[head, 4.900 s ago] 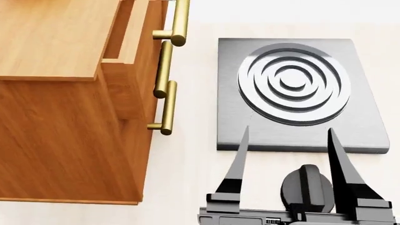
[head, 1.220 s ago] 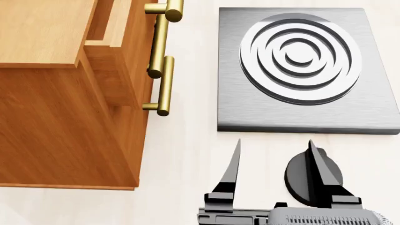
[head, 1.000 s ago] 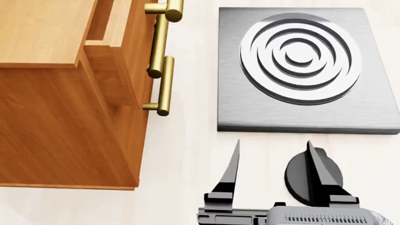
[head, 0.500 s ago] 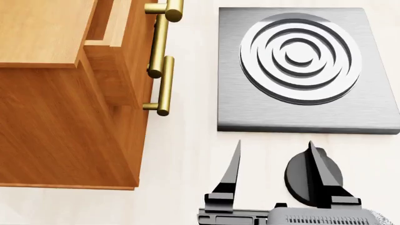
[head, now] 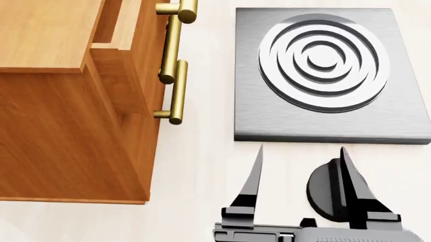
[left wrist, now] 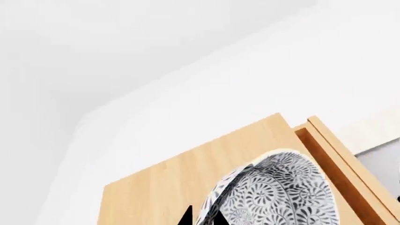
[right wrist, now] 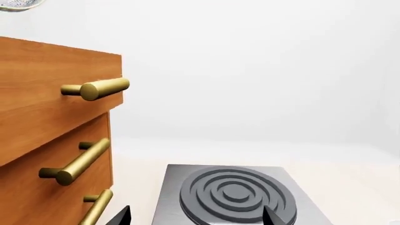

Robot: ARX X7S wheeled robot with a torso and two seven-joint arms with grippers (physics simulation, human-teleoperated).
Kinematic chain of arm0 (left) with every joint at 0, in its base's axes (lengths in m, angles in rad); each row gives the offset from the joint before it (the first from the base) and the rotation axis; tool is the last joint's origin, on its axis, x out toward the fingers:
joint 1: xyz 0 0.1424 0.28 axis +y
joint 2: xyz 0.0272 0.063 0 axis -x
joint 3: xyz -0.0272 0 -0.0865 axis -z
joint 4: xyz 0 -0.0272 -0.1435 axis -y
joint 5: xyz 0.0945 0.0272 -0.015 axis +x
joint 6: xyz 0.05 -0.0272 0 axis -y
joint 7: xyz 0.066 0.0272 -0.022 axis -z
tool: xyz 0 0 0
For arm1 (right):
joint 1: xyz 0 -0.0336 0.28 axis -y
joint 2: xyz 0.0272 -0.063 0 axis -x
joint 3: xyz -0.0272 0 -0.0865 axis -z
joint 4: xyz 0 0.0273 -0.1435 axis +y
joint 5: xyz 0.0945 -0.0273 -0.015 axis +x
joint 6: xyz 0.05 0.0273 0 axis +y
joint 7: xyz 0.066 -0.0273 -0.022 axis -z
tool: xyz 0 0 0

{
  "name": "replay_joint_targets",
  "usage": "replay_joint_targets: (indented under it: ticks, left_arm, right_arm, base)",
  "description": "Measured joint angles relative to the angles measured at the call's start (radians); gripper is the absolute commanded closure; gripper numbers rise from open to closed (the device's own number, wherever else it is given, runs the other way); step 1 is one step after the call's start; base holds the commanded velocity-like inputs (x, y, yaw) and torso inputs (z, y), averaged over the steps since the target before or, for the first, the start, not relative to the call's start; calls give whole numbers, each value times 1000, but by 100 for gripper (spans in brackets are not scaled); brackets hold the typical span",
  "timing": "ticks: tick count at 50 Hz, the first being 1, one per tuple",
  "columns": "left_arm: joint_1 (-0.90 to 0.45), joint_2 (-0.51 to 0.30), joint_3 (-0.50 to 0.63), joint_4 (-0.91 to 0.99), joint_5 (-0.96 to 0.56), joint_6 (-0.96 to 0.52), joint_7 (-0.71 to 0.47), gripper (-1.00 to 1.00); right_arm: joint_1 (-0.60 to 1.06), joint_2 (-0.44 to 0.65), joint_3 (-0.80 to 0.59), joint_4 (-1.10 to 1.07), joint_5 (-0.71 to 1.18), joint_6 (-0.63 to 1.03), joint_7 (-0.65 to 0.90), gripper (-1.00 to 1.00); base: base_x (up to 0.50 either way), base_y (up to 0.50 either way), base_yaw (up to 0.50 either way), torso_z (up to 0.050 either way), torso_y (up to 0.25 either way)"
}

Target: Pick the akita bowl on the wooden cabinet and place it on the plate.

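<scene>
The right gripper, jaws released and empty, had just spread slightly wider at 5 o'clock in the head view, below the stove. The bowl was held in the air above the cabinet top by the left gripper. The plate was not visible. The pick fell to the left arm.

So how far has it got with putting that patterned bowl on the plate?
Partway, it seems. The bowl is already picked up: it shows close to the left arm's camera, above the cabinet top. The right tool hangs open and empty near the stove. Left: carrying the bowl to the plate, which no picture shows.
</scene>
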Motion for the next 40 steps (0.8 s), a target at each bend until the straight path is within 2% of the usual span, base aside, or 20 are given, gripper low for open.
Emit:
replay_joint_targets:
  ticks: [7, 15, 40]
  left_arm:
    - [-43, -2, 123, 38, -111, 19, 3, 100]
    - [-53, -48, 185, 236, -196, -43, -14, 100]
    - [-12, -156, 137, 847, -340, -242, -133, 100]
  right_arm:
    - [-7, 10, 8, -51, 2, 17, 13, -100]
    - [-16, 23, 15, -114, 1, 39, 30, -100]
    - [5, 46, -5, -280, -25, 142, 71, -100]
  base:
    - [0, 0, 0, 0, 0]
    - [0, 0, 0, 0, 0]
    - [0, 0, 0, 0, 0]
